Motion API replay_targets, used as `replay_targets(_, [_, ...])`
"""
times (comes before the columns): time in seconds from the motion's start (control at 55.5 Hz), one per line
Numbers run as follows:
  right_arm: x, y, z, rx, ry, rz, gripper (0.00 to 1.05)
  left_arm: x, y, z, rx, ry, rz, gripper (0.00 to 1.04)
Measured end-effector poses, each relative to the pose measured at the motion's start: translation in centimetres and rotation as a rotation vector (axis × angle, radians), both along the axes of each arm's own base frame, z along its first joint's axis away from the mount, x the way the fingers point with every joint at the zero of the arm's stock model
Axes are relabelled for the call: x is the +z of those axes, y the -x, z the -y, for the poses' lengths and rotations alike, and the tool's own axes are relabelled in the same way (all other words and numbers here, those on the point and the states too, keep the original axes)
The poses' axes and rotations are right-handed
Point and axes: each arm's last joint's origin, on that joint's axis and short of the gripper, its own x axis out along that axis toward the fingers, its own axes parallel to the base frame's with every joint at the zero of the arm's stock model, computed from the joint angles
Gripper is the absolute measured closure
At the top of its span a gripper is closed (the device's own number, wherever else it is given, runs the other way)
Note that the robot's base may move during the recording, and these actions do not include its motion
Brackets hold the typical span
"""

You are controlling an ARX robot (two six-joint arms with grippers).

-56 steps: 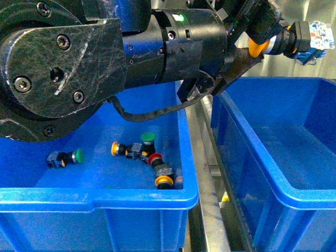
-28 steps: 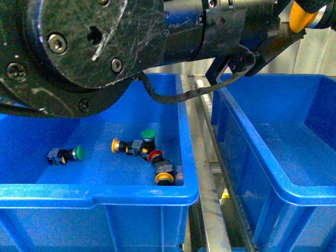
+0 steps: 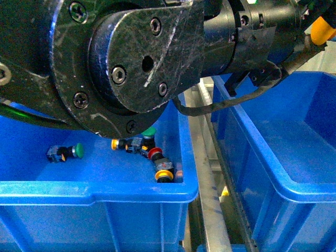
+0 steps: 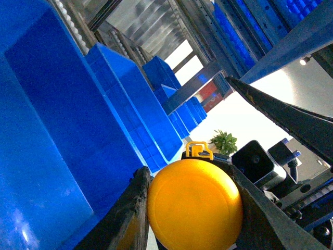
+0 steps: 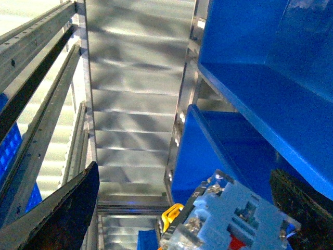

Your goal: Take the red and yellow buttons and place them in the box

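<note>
My left gripper (image 4: 193,208) is shut on a yellow button (image 4: 195,205), its round cap squeezed between the two dark fingers (image 4: 132,208). In the front view that yellow button (image 3: 321,29) hangs at the top right, above the right blue box (image 3: 273,157). The left blue bin (image 3: 94,191) holds a red button (image 3: 154,153) and two yellow ones (image 3: 164,176) (image 3: 114,143). My right gripper (image 5: 182,187) is open with its fingers (image 5: 57,213) spread wide. A blue-grey button body (image 5: 229,219) shows between them, touching neither.
Two green-capped buttons (image 3: 79,150) (image 3: 149,132) lie in the left bin. A metal rail (image 3: 205,173) runs between the bins. My left arm's black housing (image 3: 121,58) fills the upper front view. More blue bins (image 4: 130,99) line a rack behind.
My left arm has swung further across the front view, and the yellow button has shifted right to the top right corner. The buttons in the left bin have not moved.
</note>
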Motion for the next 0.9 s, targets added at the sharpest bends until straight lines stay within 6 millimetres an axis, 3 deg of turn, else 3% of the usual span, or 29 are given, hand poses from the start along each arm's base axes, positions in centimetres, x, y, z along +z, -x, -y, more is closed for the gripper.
replay_targets(0.54, [0.81, 0.90, 0.55, 0.012, -0.029, 0.029, 0.08, -0.65, 0.22, 0.60, -0.010, -0.005, -0.013, 0.71])
replay_targets(0.9, [0.06, 0.86, 0.92, -0.009, -0.019, -0.003, 0.62, -0.49, 0.20, 0.80, -0.010, 0.001, -0.019, 0.72])
